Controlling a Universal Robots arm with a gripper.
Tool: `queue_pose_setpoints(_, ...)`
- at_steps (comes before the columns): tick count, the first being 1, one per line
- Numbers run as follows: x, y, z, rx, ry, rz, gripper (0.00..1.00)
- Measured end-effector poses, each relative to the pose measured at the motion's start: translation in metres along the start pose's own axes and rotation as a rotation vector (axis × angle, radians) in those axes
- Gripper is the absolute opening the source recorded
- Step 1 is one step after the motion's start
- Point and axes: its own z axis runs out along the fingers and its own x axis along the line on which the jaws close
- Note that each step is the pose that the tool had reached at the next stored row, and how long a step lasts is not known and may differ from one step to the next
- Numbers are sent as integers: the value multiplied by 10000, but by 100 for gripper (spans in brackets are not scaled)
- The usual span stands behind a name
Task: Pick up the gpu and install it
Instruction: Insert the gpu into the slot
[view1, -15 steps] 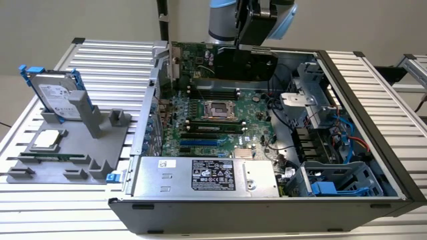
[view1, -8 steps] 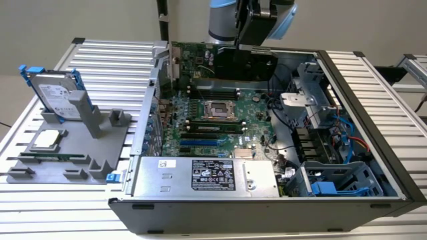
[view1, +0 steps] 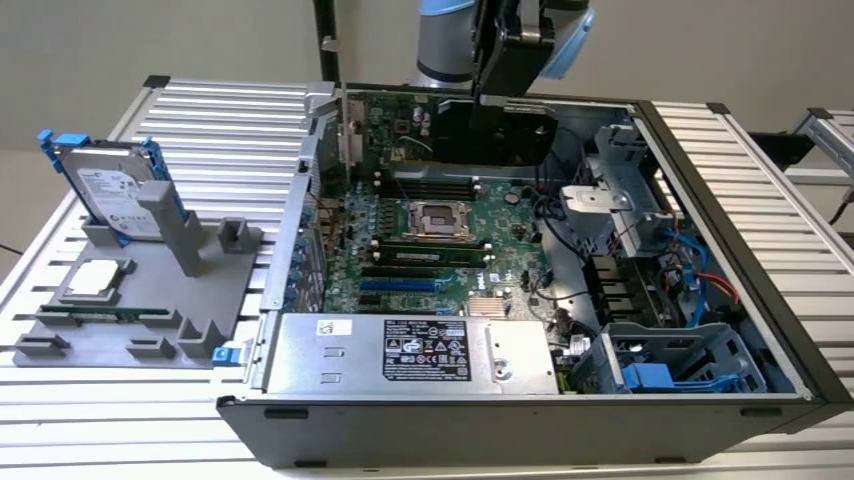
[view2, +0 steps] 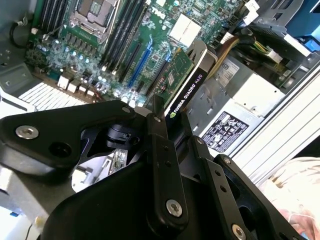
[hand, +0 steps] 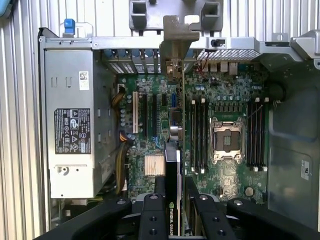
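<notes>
Gripper (hand: 176, 216) is clamped on the gpu (hand: 172, 170). In both wrist views one finger (hand: 152, 220) presses each face of the card, with the black cooler edge between them.

The card is held on edge above the open PC case (view1: 534, 430), over the motherboard (view1: 387, 235).

First wrist view:
- The silver end bracket (hand: 175, 55) is toward the case's rear slot wall.
- The card runs above the expansion slots (hand: 145, 115), just beside the nearer memory slots (hand: 197, 135).
- The edge connector is not touching a slot.

Second wrist view: same grip (view2: 175, 135). The gpu (view2: 189, 82) points from the fingers out over the board.

Exterior view:
- The gpu (view1: 494, 130) shows as a black block at upper centre of frame, under the arm (view1: 447, 40), over the far end of the board.
- The CPU socket (view1: 434, 218) is just below it in frame.
- The power supply fills the lower centre of the case.
- On the exterior view's left, a grey fixture (view1: 167, 290) sits on the slatted table (view1: 214, 120), well apart from the gpu.
- In the fixture, a hard drive in a blue frame (view1: 114, 185) stands tilted at upper left.
- A CPU chip (view1: 94, 278) lies flat below the drive.
- A memory stick (view1: 107, 313) sits on edge in the fixture near its front.
</notes>
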Motion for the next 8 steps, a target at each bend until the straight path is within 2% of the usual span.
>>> queue_pose_setpoints(4,1,-1,33,33,-3,37,0)
queue_pose_setpoints(8,2,-1,63,39,-4,303,0)
